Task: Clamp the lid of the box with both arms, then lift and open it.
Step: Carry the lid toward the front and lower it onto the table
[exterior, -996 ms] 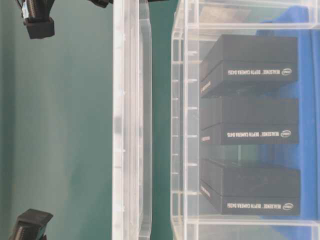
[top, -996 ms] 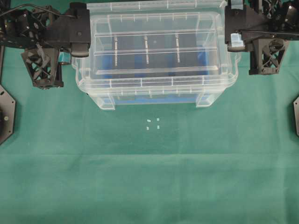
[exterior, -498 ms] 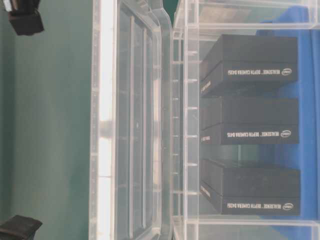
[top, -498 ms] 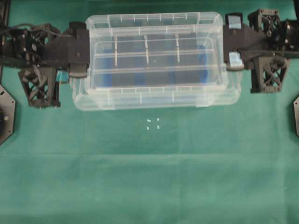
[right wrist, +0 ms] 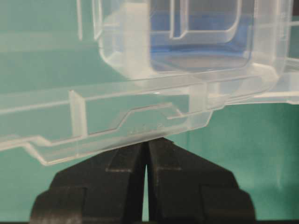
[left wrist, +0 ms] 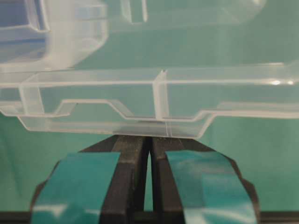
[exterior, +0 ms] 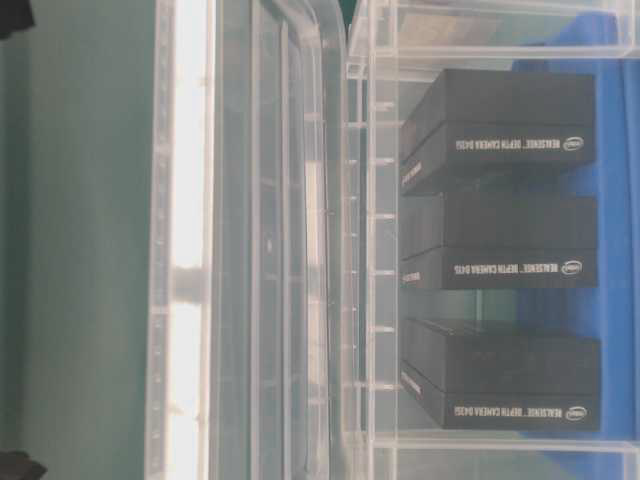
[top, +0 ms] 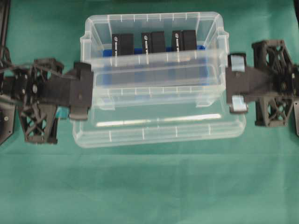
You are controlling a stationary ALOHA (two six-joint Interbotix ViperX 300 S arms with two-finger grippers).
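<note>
The clear lid (top: 159, 126) hangs in the air in front of the box (top: 93, 28), overlapping the box's near half. My left gripper (top: 83, 95) is shut on the lid's left short edge and my right gripper (top: 235, 84) on its right short edge. Three black blocks (top: 154, 42) on a blue liner show in the half-covered box. The left wrist view has the jaws pinched together on the lid's rim (left wrist: 93, 100) at the left gripper (left wrist: 149, 136). In the right wrist view the right gripper (right wrist: 145, 141) clamps the lid rim (right wrist: 107, 116) the same way. From table level, the lid (exterior: 250, 250) stands apart from the box wall (exterior: 372, 250).
Green cloth (top: 149, 186) covers the table in front of the lid. A black mounting plate (top: 4, 121) sits at the left edge behind the left arm, and the right arm's frame (top: 275, 98) reaches the right edge.
Both arms have carried the lid toward the table's front, partly off the box. The far parts of the black blocks now show uncovered, and the small white marks on the cloth are under the lid.
</note>
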